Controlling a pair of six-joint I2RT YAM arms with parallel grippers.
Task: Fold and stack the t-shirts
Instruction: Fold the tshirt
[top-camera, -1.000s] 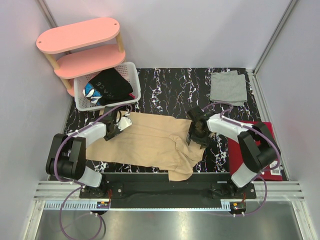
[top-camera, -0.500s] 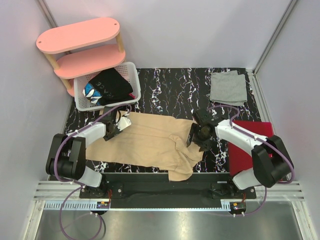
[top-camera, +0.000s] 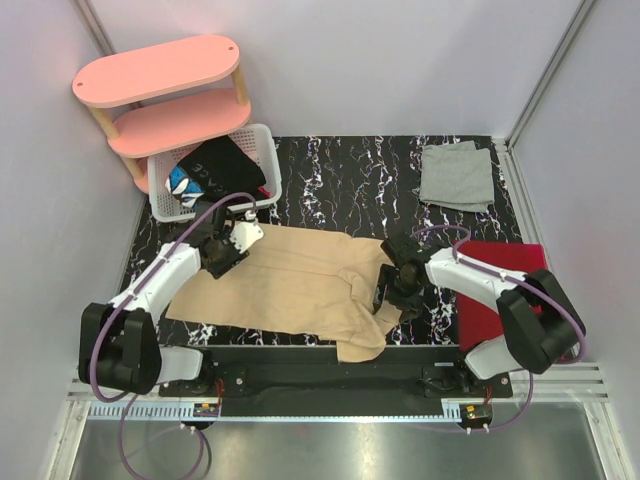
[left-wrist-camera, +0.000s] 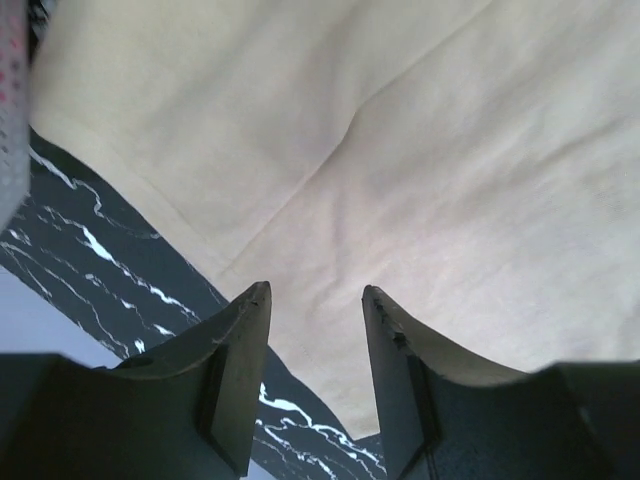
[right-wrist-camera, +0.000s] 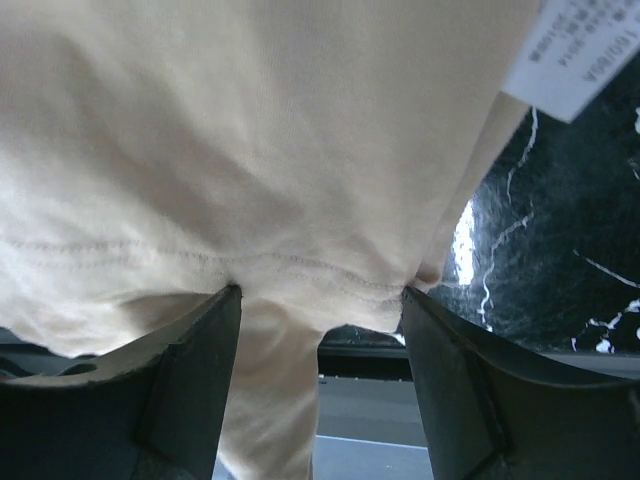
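Top external view: the tan-beige t-shirt (top-camera: 300, 280) lies spread across the middle of the black marbled table (top-camera: 340, 180), reaching toward 6 o'clock, where one part of it hangs over the near edge. The light grey t-shirt (top-camera: 457, 177) rests folded flat at about 1 o'clock, in the far right corner, well apart from the tan one. The left gripper (top-camera: 228, 247) is at the tan shirt's 10 o'clock corner, and the right gripper (top-camera: 392, 290) is low at its 4 o'clock edge, where the cloth is bunched. A red folder (top-camera: 500, 290) lies flat at 4 o'clock, just beside the right arm. At 10 o'clock a white basket (top-camera: 265, 160) holds a black garment (top-camera: 225, 165), and a pink two-tier shelf (top-camera: 160, 70) stands behind it. In the left wrist view the left gripper (left-wrist-camera: 317, 292) has its fingers parted, with nothing pinched between them; smooth tan cloth (left-wrist-camera: 400, 150) fills the view beyond, and its edge runs across the dark table (left-wrist-camera: 90, 230) toward 8 o'clock. In the right wrist view the right gripper (right-wrist-camera: 318, 292) stands wide apart, a stitched fold of the tan shirt (right-wrist-camera: 250, 130) sitting between the two tips, not squeezed. A white printed label (right-wrist-camera: 570, 55) shows at 2 o'clock over the marbled surface (right-wrist-camera: 560, 270).
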